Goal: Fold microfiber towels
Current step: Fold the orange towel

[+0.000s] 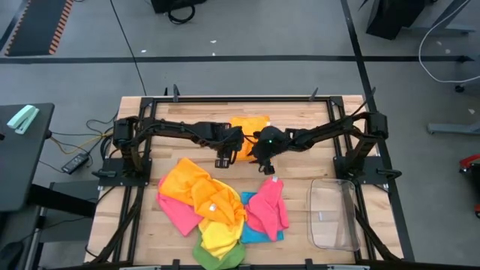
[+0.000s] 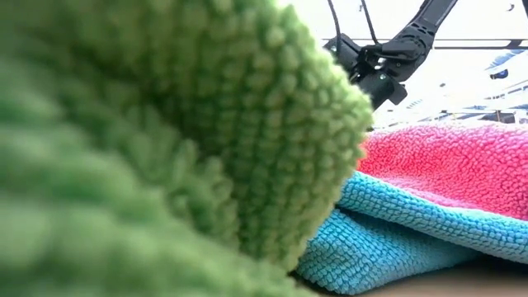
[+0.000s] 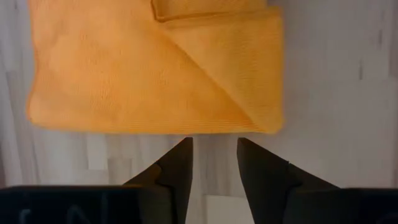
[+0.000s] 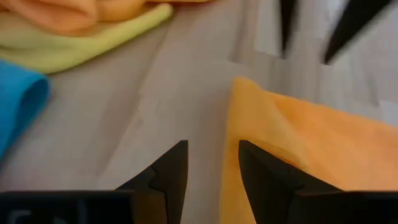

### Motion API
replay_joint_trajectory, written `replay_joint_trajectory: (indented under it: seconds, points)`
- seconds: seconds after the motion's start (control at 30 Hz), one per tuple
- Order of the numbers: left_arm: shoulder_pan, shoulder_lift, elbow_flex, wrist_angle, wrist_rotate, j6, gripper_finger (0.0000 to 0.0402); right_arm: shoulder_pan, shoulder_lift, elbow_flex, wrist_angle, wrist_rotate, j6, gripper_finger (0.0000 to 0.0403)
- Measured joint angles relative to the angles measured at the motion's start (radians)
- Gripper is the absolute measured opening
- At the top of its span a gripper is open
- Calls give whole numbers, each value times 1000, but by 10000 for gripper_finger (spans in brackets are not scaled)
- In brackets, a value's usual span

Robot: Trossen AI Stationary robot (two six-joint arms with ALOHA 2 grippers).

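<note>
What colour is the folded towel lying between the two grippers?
Orange: the folded towel shows best in the left wrist view.

Wooden slatted table (image 1: 292, 217) seen from above, bordered by a dark metal frame (image 1: 240, 98). A folded orange towel (image 1: 250, 127) lies flat near the far edge – partly covered by the arms in the high view. Toward the near edge rests a loose heap of microfiber towels (image 1: 217, 214) – orange, pink, yellow, blue and green, overlapping one another. A clear plastic bin (image 1: 334, 214) stands on the wood beside the heap, apart from it.
</note>
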Motion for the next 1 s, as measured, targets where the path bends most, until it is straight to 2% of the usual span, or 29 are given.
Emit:
replay_joint_trajectory:
  seconds: [0.13,0.37,0.63,0.77,1.0]
  points:
    - [3,-2,0,46,79,-4,123,-20,-15,0,-47,101,19,149]
    - [-10,-2,0,182,141,4,128,-63,-124,1,-202,109,49,149]
    - [-17,41,2,361,147,8,139,-97,-265,1,-363,140,101,149]
    - [-18,77,0,363,147,5,134,-128,-323,0,-469,146,94,149]
    - [-24,130,0,403,147,33,142,-175,-425,0,-532,146,112,149]
